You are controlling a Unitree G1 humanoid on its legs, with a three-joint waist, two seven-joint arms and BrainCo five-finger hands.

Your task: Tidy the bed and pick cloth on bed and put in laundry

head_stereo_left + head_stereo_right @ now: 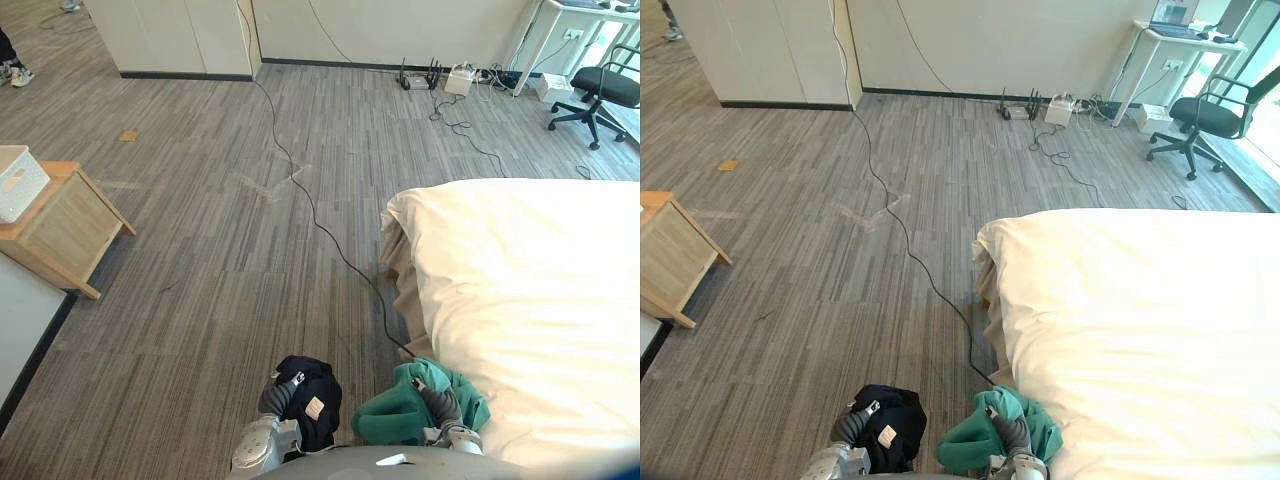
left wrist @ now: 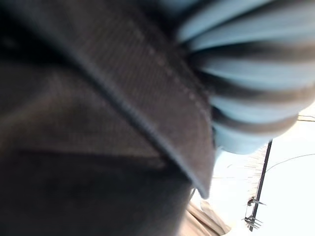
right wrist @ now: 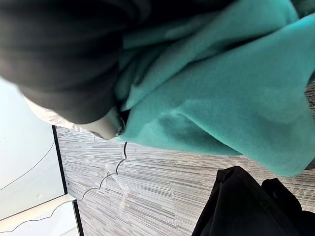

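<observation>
Bunching round right hand (image 1: 438,404), apparently: green cloth (image 1: 388,420)

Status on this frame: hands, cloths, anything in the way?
Left hand buried in black cloth, right hand in green cloth; grips hidden. Both cloths at bed near corner. White basket on wooden stand, far left across the floor.

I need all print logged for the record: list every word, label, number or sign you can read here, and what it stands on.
No text here can be read.
The pale tag on the black cloth held in the left hand: any print is too small to read.
The green cloth held in the right hand: no print visible.
</observation>
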